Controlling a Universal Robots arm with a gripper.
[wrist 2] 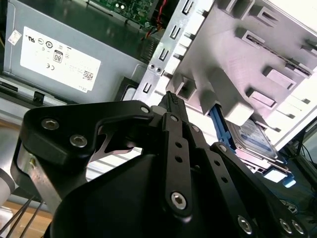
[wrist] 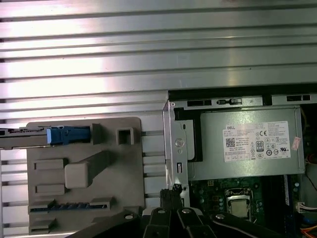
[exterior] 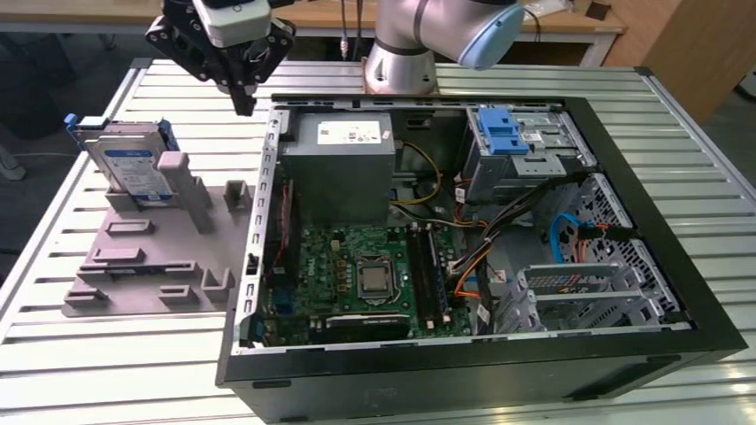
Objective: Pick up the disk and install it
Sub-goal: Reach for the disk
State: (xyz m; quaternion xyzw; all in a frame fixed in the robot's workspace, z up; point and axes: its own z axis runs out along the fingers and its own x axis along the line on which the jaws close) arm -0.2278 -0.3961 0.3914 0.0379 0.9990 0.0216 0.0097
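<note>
**Auditor:** State of the end effector?

**Inspector:** The gripper (exterior: 244, 104) points down, its 2 fingers drawn narrow, tips together. It holds nothing. In the second wrist view the fingertips (wrist 2: 171, 101) meet in 1 black point.

**Auditor:** Its position?

**Inspector:** In the exterior view it hangs just outside the open computer case (exterior: 661, 150), at the case's 11 o'clock corner. The gray power supply box (exterior: 343, 168) sits just inside that wall. The gripper touches neither.

**Auditor:** Location of the disk?

**Inspector:** The disk (exterior: 127, 164) stands upright on edge in a gray holder fixture (exterior: 148, 266). Its labelled face shows, with blue rails on its edges. In the exterior view it lies at 8 o'clock from the gripper, near but apart. It is not installed.

**Auditor:** Surroundings?

**Inspector:** Fixture and case rest side by side on a slatted metal table (exterior: 106, 372). Inside the case, the green motherboard (exterior: 354, 274) lies at 6 o'clock from the power supply box. The metal drive cage (exterior: 526, 146) with its blue latch is at 3 o'clock from it.
</note>
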